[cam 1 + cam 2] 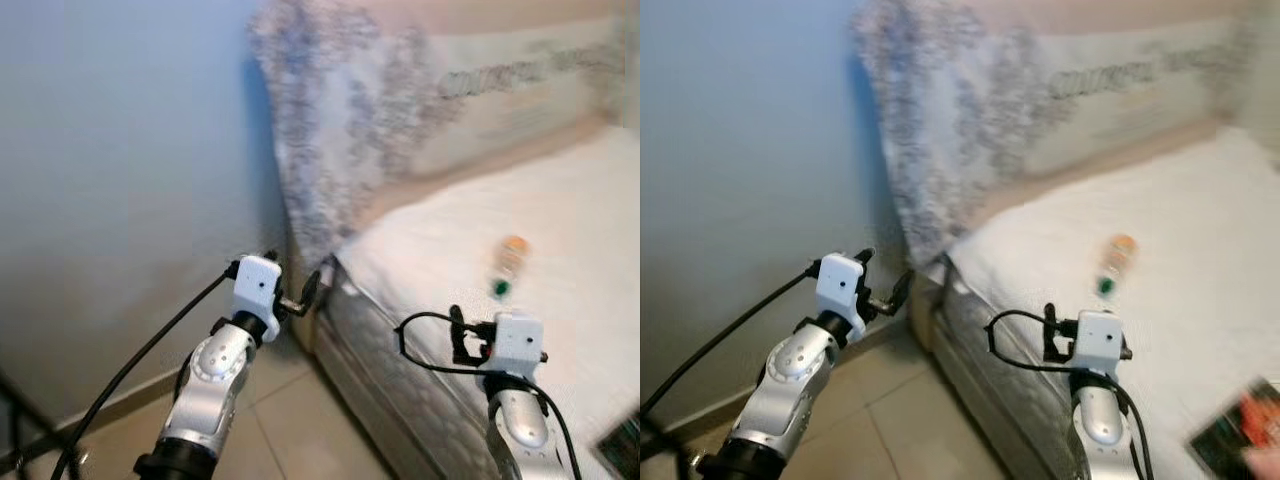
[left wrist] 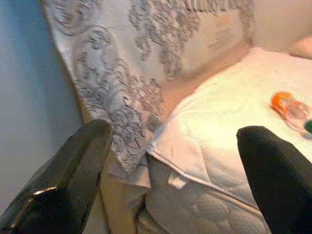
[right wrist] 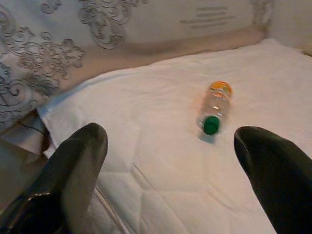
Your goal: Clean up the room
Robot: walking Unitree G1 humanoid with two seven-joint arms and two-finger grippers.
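Bare white quilted mattress point(image 1: 560, 230) on a bed, corner at about 9 o'clock of its visible area, next to a blue-grey wall point(image 1: 110, 150). Patterned grey-white fabric point(image 1: 330, 110) with swirl print drapes over the headboard end, running along the bed's 12 o'clock side. Tiled floor point(image 1: 270, 430) below, beside the bed frame.

Clear plastic bottle point(image 3: 214, 106) lies on its side on the mattress, green cap end toward the robot, orange end away toward the headboard. In the head views it sits at roughly 1 o'clock from the right end effector, apart from it, nothing touching it. Head views are blurred, label unreadable.

Left end effector point(image 2: 170, 161) raised beside the bed's corner, over the floor, released: two black fingers point(image 2: 73, 161) spread wide with only the mattress corner and draped fabric seen between them. Holds nothing.

Right end effector point(image 3: 170, 161) held over the near edge of the mattress, also released, fingers point(image 3: 273, 165) well apart, bottle seen beyond the gap at about 12 o'clock and not between them. Holds nothing.

Black cables point(image 1: 140, 360) trail from both silver wrists. A dark flat item with red on it point(image 1: 1240, 425) lies on the mattress at 5 o'clock in the right eye view, too blurred to identify
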